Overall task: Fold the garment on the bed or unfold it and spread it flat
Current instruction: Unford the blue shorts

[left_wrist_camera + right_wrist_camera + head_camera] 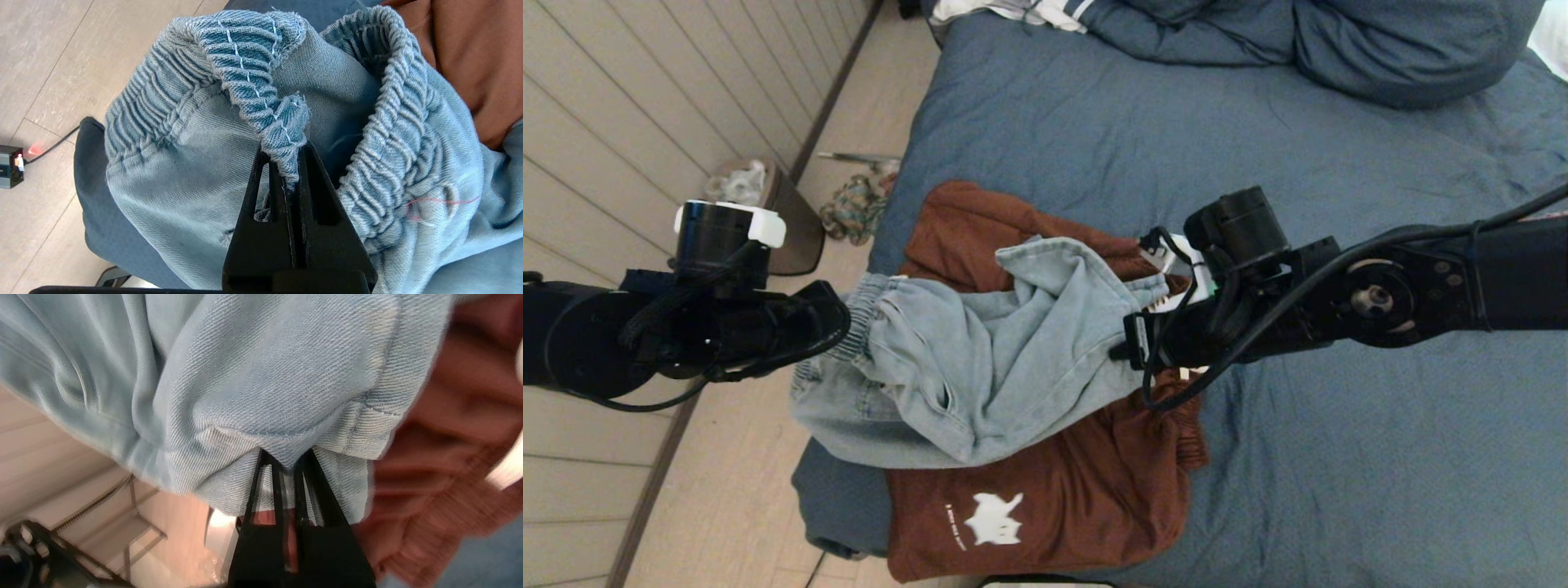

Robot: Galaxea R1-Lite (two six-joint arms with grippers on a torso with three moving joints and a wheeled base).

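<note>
the garment (964, 351), a pair of pale-blue denim trousers with an elastic waistband, lies bunched at about 7 o'clock on the bed (1339, 457), right at the mattress edge, and most of it rests on top of a rust-brown garment (1054, 498) with a small white print. you can see the denim's waistband end hanging past the bed edge at 9 o'clock, toward the wooden floor (727, 506).

your left gripper (291, 163) sits at that 9 o'clock end. in the left wrist view its two black fingers are pressed together with a fold of the ribbed waistband pinched between the tips, so it has a firm hold on the denim.

your right gripper (288, 463) is at the 3 o'clock end of the trousers, reaching in over the blue sheet. in the right wrist view the fingertips are nearly together, with only a thin slit between them, and a hemmed fold of the denim is caught at the tips. the brown cloth shows just beside that fold.

between the two claws the denim is rumpled and doubled over itself, not flat. at 12 o'clock on the bed you have a heap of blue bedding (1339, 41). down on the floor at 10 o'clock there is a small bin (784, 220) and a crumpled bit of cloth (854, 208) near it.
</note>
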